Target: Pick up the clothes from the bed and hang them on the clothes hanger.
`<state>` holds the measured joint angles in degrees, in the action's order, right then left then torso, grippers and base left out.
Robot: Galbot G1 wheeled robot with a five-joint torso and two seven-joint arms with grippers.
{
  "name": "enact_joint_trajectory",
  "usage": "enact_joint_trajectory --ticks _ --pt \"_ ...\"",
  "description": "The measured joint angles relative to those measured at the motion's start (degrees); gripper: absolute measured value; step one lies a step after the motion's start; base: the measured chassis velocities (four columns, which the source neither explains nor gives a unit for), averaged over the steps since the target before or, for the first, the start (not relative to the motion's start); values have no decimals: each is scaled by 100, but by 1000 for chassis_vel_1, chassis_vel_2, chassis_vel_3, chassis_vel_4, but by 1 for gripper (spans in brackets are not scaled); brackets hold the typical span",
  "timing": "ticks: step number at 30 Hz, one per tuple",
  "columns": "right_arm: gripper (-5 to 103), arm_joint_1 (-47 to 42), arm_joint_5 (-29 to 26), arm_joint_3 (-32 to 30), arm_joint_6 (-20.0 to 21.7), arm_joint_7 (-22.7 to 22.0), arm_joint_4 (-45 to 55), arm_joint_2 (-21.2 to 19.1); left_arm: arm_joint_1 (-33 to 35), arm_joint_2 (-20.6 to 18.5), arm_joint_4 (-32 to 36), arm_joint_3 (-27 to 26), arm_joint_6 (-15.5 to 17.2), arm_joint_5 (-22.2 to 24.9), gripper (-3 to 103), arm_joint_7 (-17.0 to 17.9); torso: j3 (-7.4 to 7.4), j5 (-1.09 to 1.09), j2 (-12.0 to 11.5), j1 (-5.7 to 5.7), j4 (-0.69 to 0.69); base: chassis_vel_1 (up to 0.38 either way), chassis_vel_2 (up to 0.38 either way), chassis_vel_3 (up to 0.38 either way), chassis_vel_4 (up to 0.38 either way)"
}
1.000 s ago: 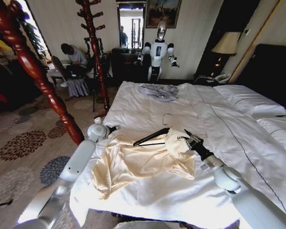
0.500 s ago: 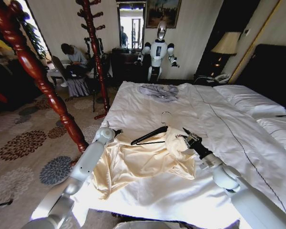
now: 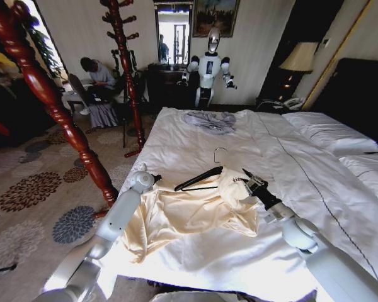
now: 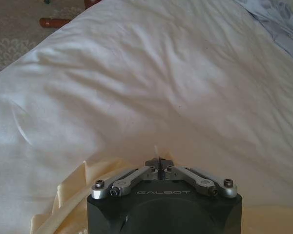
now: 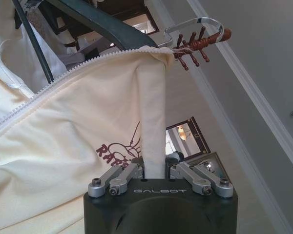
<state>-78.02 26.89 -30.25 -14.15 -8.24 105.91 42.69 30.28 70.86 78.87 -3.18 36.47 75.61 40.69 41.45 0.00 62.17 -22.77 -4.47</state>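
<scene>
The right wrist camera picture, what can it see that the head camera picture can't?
Only the right wrist view shows the zipper on the clothes, with the right gripper shut on a fold of them. Only the head view shows the whole bed, the left gripper at the garment's edge, and the grey-blue garment. Both show the clothes, the clothes hanger and the wooden coat stand.

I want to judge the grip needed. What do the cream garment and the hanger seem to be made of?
The clothes look like thin, soft, matte fabric: they fold and crease freely, with a zipper and a red print. The clothes hanger looks like dark matte plastic or coated metal, which one is unclear; its hook shines like bare metal.
</scene>
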Motion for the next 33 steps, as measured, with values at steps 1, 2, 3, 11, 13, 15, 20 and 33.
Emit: enact_joint_trajectory --ticks 1,2,3,11,13,15,20,33 --pt "19 0 2 0 -1 -2 -11 10 6 -39 56 3 -1 13 1 0 0 0 0 0 0 0 0 0 0" --pt "19 3 3 0 -1 -6 -25 23 13 -97 131 11 13 16 1 28 0 0 0 0 0 0 0 0 0" --pt "19 3 3 0 -1 -6 -25 23 13 -97 131 11 13 16 1 28 0 0 0 0 0 0 0 0 0" --pt "19 57 -67 9 15 -37 -109 40 28 -605 798 34 -42 -158 1 8 0 -1 0 0 0 0 0 0 0" --pt "19 86 -117 17 50 -61 -137 53 23 -832 1118 54 -104 -335 1 -151 0 -1 0 0 0 0 0 0 0" --pt "19 98 -145 21 70 -72 -147 58 33 -915 1250 56 -122 -396 1 -210 0 -1 0 0 0 0 0 0 0" --pt "19 188 -422 71 295 -152 -266 76 494 -1599 2600 -6 -249 -939 1 -775 0 -1 1 0 0 0 0 0 0" --pt "19 195 -666 222 413 -149 -173 77 1497 -2240 3889 -532 -478 -1519 1 -1037 -1 -1 1 1 0 0 0 0 0"
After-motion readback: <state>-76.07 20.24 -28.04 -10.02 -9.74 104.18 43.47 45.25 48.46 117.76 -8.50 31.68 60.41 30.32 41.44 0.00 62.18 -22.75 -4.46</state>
